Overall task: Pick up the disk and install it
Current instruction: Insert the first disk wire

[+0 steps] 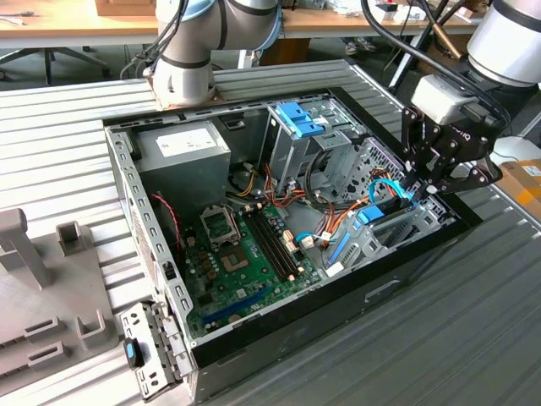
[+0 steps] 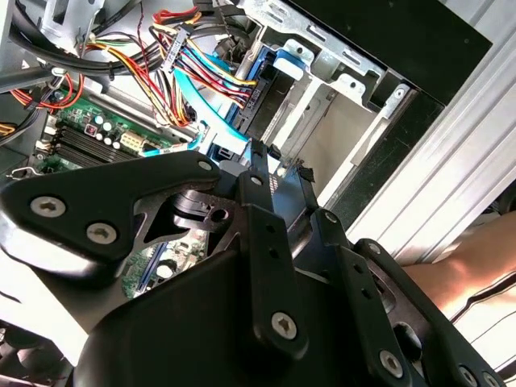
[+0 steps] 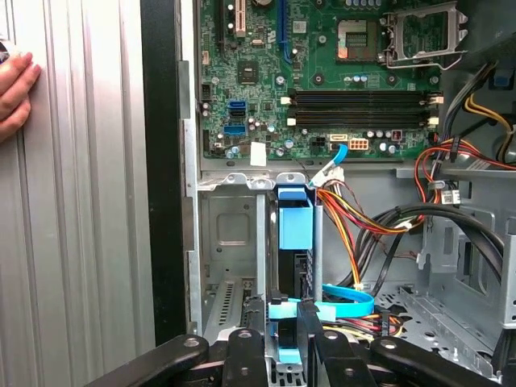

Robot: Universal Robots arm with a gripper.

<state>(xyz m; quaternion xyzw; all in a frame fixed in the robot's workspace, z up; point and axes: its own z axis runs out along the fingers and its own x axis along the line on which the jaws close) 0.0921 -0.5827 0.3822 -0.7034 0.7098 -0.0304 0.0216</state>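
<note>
Nearest the lens in the first wrist view is the black end effector. Its two fingers are set close, one on each broad face of the disk, and the unit is judged to be clamped on it. The disk stands on edge with its blue rail facing the camera, inside the metal bay at a corner of the open computer case. Depth of seating cannot be determined. In the exterior view this spot lies right of centre in the frame, below the end effector.

A blue flat cable and a bundle of coloured wires run just beside the disk. The green circuit board lies beyond the bay. A person's hand rests on the ribbed worktop, apart from the case.

Handling assessment:
- The disk is probably dense for its size, rigid, and sensitive to knocks.
- Its metal faces are smooth and may slip.
- The plastic rails could flex or catch on the bay.
- The broad faces, clear of the rails, seem the soundest place to hold it.
</note>
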